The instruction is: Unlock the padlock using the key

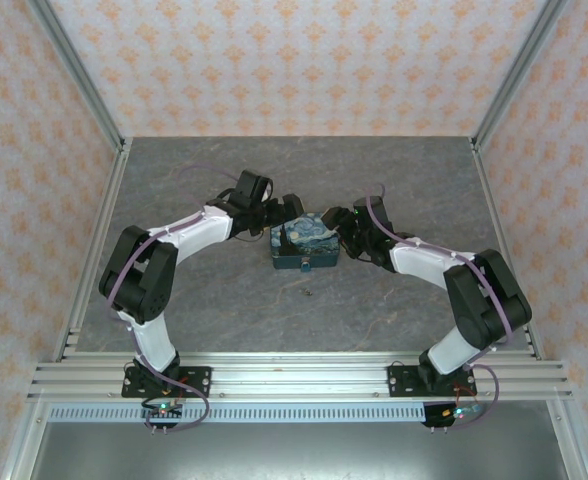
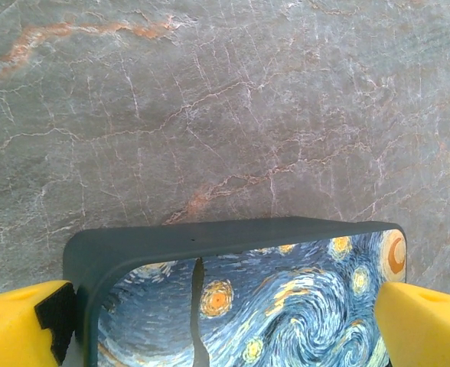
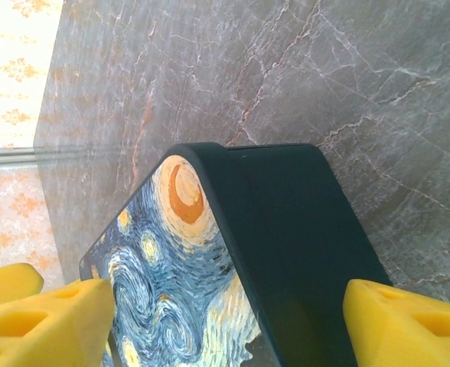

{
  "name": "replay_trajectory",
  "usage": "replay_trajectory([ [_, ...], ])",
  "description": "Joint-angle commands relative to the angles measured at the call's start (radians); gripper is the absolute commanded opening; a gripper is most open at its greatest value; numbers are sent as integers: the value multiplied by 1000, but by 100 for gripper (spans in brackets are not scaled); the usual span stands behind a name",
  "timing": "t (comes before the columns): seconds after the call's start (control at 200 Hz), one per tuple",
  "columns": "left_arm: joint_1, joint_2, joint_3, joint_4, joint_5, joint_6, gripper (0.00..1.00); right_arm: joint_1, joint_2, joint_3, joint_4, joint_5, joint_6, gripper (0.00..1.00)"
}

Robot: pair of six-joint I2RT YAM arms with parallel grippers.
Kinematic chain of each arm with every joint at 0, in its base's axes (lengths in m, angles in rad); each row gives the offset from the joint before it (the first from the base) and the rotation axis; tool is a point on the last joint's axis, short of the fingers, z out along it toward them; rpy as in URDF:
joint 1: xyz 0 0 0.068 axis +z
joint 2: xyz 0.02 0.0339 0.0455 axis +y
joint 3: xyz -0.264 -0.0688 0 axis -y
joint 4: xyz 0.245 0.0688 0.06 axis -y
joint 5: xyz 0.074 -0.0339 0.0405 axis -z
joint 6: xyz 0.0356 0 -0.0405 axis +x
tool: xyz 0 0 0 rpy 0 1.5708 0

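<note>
top external view shows the padlock (image 1: 302, 266) as a small teal speck against the near face of the tin (image 1: 301, 243), mid-tabletop. the key (image 1: 303, 291) is a pale fleck lying loose a little nearer, apart from the padlock. both arms meet at the tin. the left hand (image 1: 280, 218) has its fingers spread wide near the tin's left end, likely to steady it for the lock work. the right hand (image 1: 347, 238) also stands apart, straddling the tin's right end without clamping it. neither hand holds the key. the tabletop (image 1: 214, 310) around the key gives room to come down, and the near rail (image 1: 294, 375) is well apart.
</note>
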State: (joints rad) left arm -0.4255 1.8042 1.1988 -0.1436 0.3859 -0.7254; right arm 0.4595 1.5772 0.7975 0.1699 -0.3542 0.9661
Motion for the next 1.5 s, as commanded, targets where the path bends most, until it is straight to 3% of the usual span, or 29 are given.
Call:
replay_trajectory([
  [0.0,11,10,38,4,-4,20,100,6,-28,20,-60,109,-21,92],
  [0.03,17,10,40,5,-8,20,100,5,-41,19,-76,142,-33,100],
  [0.165,44,-1,47,-3,-5,22,100,4,-129,-3,-157,264,-95,99],
  [0.325,78,-52,26,-37,-11,53,100,-1,-221,-10,-210,185,-232,100],
  [0.47,100,-142,-27,-74,-29,73,100,15,-269,6,-322,3,-321,78],
  [0.596,100,-216,-69,-118,-59,79,100,97,-279,18,-451,-17,-356,72],
  [0.796,101,-303,-137,-120,-92,46,100,293,-223,39,-558,75,-336,69],
  [0.996,104,-322,-130,-140,-104,60,100,409,-90,105,-591,166,-301,61],
  [1.266,106,-327,-149,-120,-96,53,100,456,36,197,-636,262,-253,54],
  [1.496,113,-331,-166,-103,-82,53,100,473,92,232,-666,293,-222,53],
])
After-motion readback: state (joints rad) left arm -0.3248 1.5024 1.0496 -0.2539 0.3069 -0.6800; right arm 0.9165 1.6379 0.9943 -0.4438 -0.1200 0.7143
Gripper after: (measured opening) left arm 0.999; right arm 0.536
